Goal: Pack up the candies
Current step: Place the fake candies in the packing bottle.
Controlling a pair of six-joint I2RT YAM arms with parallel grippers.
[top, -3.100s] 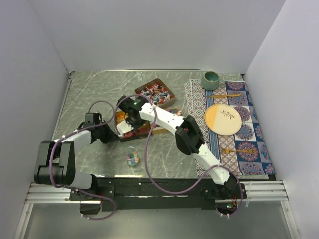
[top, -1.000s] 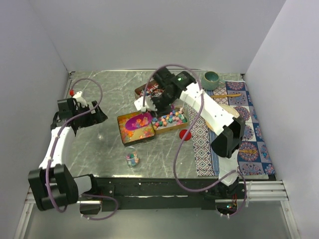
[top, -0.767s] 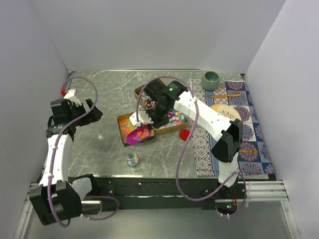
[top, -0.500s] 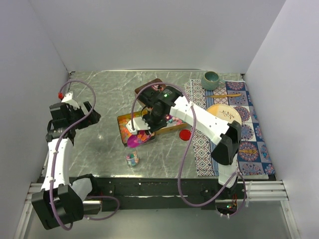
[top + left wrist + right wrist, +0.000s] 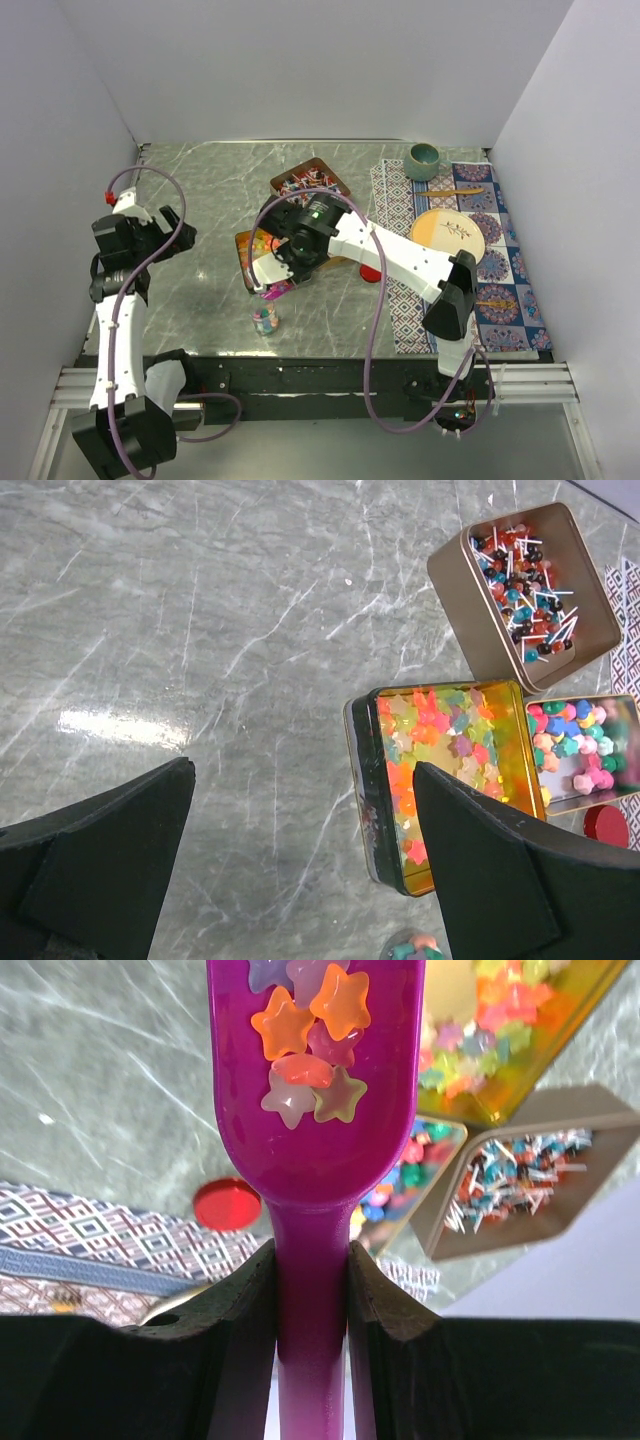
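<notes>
My right gripper [image 5: 311,1260] is shut on the handle of a purple scoop [image 5: 310,1130] that carries several star-shaped jelly candies [image 5: 305,1050]. In the top view the scoop [image 5: 272,288] hangs just above and behind a small clear jar [image 5: 265,318] that holds some sweets. More candies fill three open tins: star jellies [image 5: 440,770], pastel balls [image 5: 580,750] and stick sweets with small wrapped pieces [image 5: 525,590]. My left gripper [image 5: 300,780] is open and empty, raised over bare table left of the tins [image 5: 165,232].
A flat red lid [image 5: 605,825] lies right of the tins. A patterned placemat [image 5: 500,290] at the right carries a plate [image 5: 447,240], a green cup [image 5: 422,160], a knife and a fork. White walls close in the table on three sides.
The right gripper has carried the scoop out of the star-jelly tin, toward the near side and the jar. The left arm has drawn back to the left and risen.
</notes>
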